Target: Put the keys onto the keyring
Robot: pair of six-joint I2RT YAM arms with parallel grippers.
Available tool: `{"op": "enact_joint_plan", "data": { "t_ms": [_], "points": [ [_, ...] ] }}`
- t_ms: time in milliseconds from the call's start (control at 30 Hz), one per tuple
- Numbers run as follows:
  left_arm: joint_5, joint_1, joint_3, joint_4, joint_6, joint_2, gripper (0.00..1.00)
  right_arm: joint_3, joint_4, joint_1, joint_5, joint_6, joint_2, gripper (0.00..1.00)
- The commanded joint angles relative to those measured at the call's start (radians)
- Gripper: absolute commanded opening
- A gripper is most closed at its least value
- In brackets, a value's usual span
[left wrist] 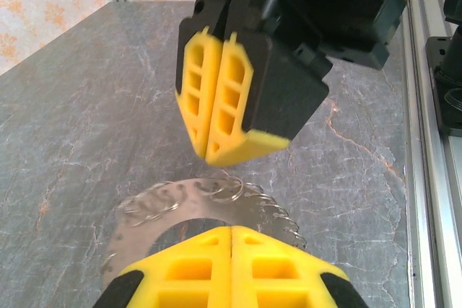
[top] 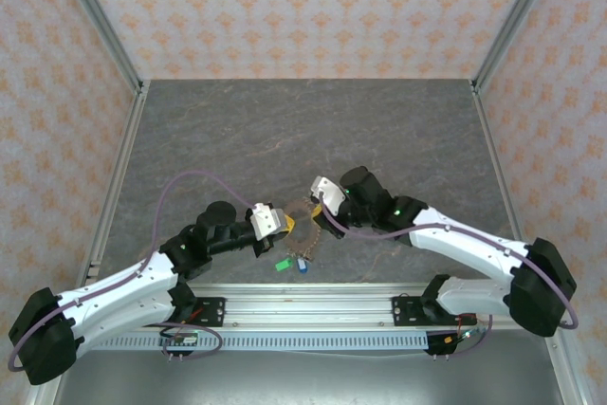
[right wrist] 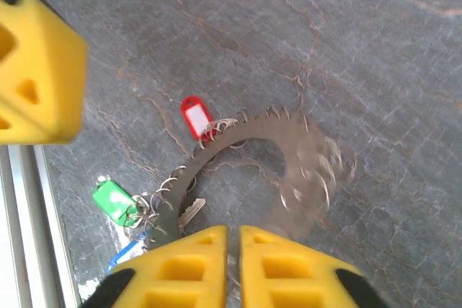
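The keyring is a flat grey toothed band strung with small wire loops; its right side is blurred. It also lies between both grippers and beyond my left fingertips. Keys hang on it: a red tag, a green tag, a blue tag and a bare silver key. My right gripper is nearly shut, with the band running into the thin slit between its fingers. My left gripper is shut with nothing visibly held, facing the right gripper.
An aluminium rail runs along the near edge of the grey marbled table, close to the green and blue tags. Metal frame posts and patterned walls enclose the table on three sides.
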Motion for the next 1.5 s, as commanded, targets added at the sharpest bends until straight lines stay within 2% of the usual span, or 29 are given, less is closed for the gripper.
{"op": "enact_joint_plan", "data": {
  "t_ms": [0, 100, 233, 367, 433, 467, 600, 800, 967, 1167, 1333, 1467],
  "points": [
    [0.012, -0.004, 0.005, 0.051, -0.019, -0.003, 0.0, -0.017, 0.062, 0.0, -0.025, 0.004, -0.03, 0.0],
    [0.008, -0.004, 0.001, 0.05, -0.021, -0.004, 0.0, -0.025, 0.064, 0.0, -0.016, 0.009, -0.023, 0.0],
    [-0.012, -0.004, 0.001, 0.028, -0.018, -0.003, 0.0, -0.044, 0.079, 0.0, 0.083, 0.053, -0.023, 0.04],
    [-0.078, -0.004, -0.02, 0.046, -0.048, -0.004, 0.0, -0.083, 0.116, -0.019, 0.197, 0.19, -0.004, 0.18],
    [-0.11, -0.004, -0.038, 0.069, -0.082, -0.004, 0.01, -0.084, 0.097, -0.053, 0.178, 0.286, 0.014, 0.24],
    [-0.136, -0.004, -0.049, 0.087, -0.118, -0.003, 0.05, -0.086, 0.09, -0.075, 0.159, 0.349, 0.04, 0.27],
    [-0.168, -0.003, -0.077, 0.111, -0.251, 0.013, 0.12, -0.088, 0.056, -0.145, 0.129, 0.533, 0.113, 0.3],
    [-0.231, -0.004, -0.065, 0.071, -0.416, 0.086, 0.14, -0.102, 0.094, -0.205, 0.06, 0.71, 0.22, 0.34],
    [-0.278, -0.004, -0.024, 0.048, -0.531, 0.184, 0.17, -0.073, 0.105, -0.21, 0.002, 0.742, 0.338, 0.35],
    [-0.246, -0.004, 0.051, 0.044, -0.62, 0.351, 0.16, -0.032, 0.095, -0.21, -0.071, 0.761, 0.43, 0.35],
    [-0.22, -0.004, 0.102, 0.066, -0.665, 0.502, 0.06, -0.043, 0.135, -0.209, -0.152, 0.764, 0.443, 0.33],
    [-0.229, -0.004, 0.122, 0.076, -0.697, 0.595, 0.02, -0.065, 0.154, -0.208, -0.156, 0.759, 0.428, 0.33]
  ]
}}
